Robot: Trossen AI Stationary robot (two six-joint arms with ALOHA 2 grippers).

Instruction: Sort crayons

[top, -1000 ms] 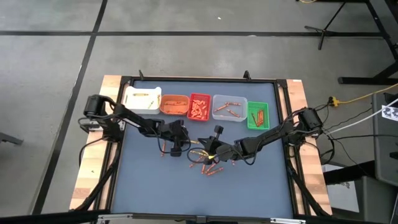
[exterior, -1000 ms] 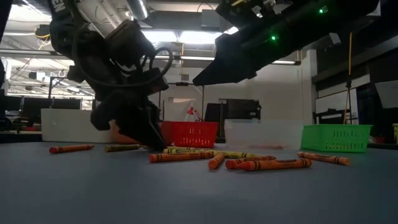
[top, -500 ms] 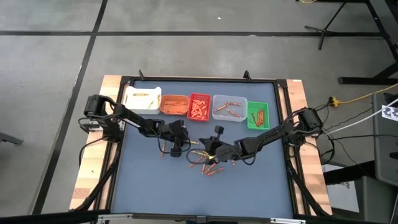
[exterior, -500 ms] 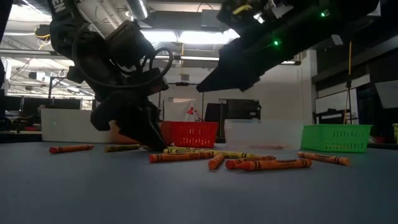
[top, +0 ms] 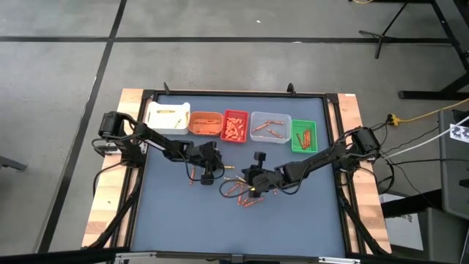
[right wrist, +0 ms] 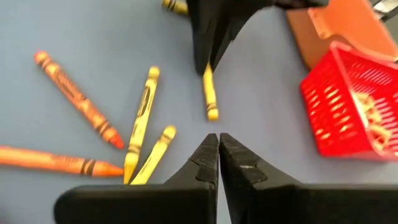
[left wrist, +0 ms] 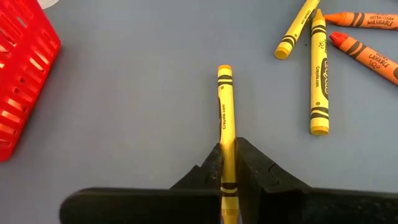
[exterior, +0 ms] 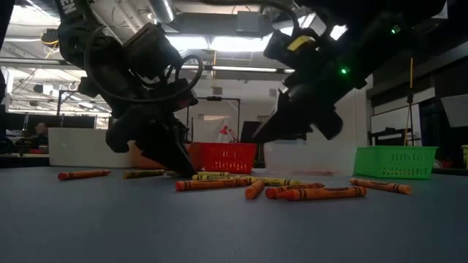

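Observation:
My left gripper (top: 207, 178) is down at the blue mat, left of the middle, and shut on a yellow crayon (left wrist: 225, 106), which also shows in the right wrist view (right wrist: 210, 99). My right gripper (top: 240, 181) hangs shut and empty a little above the mat (exterior: 256, 137), pointing toward the left gripper, over the loose crayons (top: 246, 194). These are orange-red and yellow sticks that lie flat on the mat. Two yellow ones (right wrist: 144, 118) lie just beside its fingertips (right wrist: 218, 142). My left gripper pinches the yellow crayon's back part (left wrist: 228, 155) between its two fingers. The crayon runs lengthwise out between them, its free end (left wrist: 224, 70) pointing away. The fingers come slanting down from above (exterior: 175, 162). The crayon is low at the mat.
A row of small bins stands along the far edge: white (top: 167, 116), orange (top: 205, 122), red (top: 234, 126), clear (top: 270, 127) and green (top: 305, 136), each with crayons in it. More loose crayons lie at the near left (exterior: 84, 174) and right (exterior: 380, 185).
My right gripper has come down toward the mat and the loose crayons and has tipped its fingers downward, staying shut. My left gripper and its yellow crayon have kept still.

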